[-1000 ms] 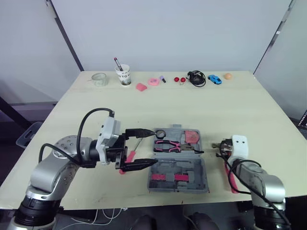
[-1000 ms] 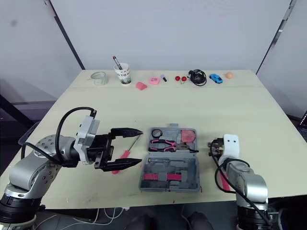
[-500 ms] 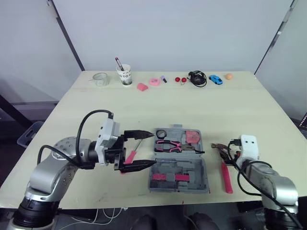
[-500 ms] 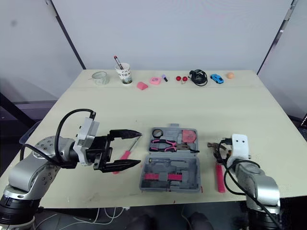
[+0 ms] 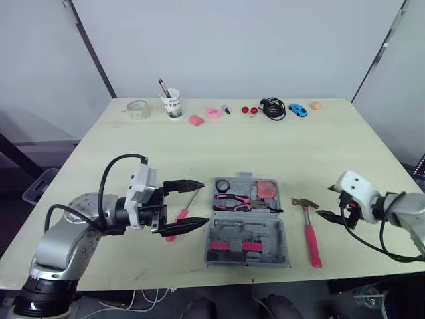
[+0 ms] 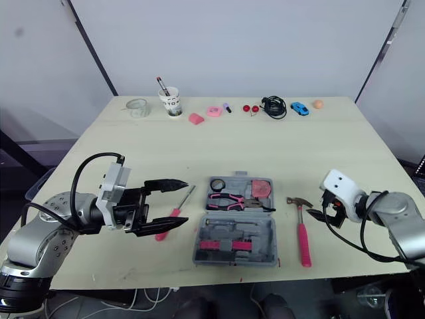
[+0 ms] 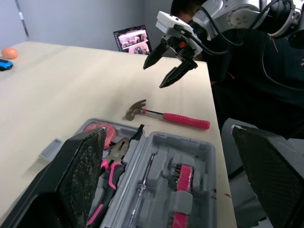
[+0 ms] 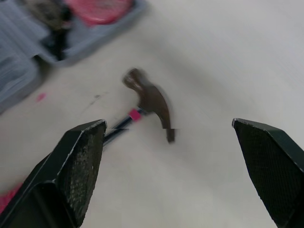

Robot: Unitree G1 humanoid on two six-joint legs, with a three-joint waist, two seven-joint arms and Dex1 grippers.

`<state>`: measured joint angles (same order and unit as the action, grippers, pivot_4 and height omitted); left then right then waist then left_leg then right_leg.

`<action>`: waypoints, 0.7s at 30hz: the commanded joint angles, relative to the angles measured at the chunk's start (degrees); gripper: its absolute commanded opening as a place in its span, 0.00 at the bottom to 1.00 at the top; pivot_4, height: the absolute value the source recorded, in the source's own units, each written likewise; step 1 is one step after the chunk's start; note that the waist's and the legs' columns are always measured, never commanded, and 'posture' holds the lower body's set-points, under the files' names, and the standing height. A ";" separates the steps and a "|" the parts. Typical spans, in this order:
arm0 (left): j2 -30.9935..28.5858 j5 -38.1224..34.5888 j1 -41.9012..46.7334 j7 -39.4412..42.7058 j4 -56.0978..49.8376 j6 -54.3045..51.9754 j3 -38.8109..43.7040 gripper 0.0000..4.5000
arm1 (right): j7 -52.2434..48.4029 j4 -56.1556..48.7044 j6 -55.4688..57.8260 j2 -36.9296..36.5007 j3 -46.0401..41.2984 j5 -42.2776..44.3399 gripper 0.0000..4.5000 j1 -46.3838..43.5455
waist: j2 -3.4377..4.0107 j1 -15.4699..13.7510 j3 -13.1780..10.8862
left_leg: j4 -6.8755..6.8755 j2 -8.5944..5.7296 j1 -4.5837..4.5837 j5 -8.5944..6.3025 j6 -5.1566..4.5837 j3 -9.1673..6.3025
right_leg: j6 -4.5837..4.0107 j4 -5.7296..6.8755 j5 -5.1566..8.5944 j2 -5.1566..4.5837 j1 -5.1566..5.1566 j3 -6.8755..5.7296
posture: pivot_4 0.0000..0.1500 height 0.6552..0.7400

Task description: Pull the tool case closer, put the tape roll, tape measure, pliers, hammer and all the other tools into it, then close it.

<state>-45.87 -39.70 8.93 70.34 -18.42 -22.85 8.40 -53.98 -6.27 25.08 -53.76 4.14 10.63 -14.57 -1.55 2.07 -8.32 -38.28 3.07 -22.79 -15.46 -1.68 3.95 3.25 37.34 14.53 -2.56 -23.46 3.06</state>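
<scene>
Tool case lies open; hammer rests just right of it, screwdriver just left. Left gripper and right gripper hang spread, empty. If pinched off-centre, the head-heavy hammer could swing and slip.

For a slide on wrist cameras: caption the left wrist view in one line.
Open left claw frames the open case holding pliers; hammer on the table, open right claw beside it.
</scene>
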 commanded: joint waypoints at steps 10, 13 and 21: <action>0.07 -0.01 -0.98 -1.86 -4.84 0.94 1.14 1.00 | -27.49 42.28 -64.44 5.17 24.61 -22.14 0.99 -30.96 | 0.03 -0.13 -0.17 | -0.02 0.04 0.04 0.01 0.01 0.06 | 0.12 0.00 -0.09 -0.01 0.00 -0.01 | 1.00 1.00; 0.10 -0.21 -1.45 -2.58 -5.85 0.73 1.09 1.00 | -27.78 49.08 -73.42 7.25 28.15 -26.58 0.99 -35.03 | 0.03 -0.20 -0.18 | -0.04 0.05 0.04 0.01 0.02 0.11 | 0.11 -0.02 -0.09 -0.05 0.00 0.00 | 1.00 1.00; 0.18 -0.14 -1.80 -3.63 -6.74 0.88 0.83 1.00 | -18.50 61.31 -82.84 12.50 33.78 -39.57 0.99 -43.06 | 0.06 0.03 -0.20 | -0.06 0.05 0.11 0.04 0.06 0.14 | -0.10 0.10 0.02 -0.08 0.00 0.00 | 1.00 1.00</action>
<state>-45.55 -39.47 6.94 67.09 -22.65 -22.57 8.43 -75.53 53.34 -55.65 -42.01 37.32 -26.03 -55.08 -1.49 2.11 -8.52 -38.33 3.11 -22.67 -15.42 -1.61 4.10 3.15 37.45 14.55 -2.64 -23.46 3.07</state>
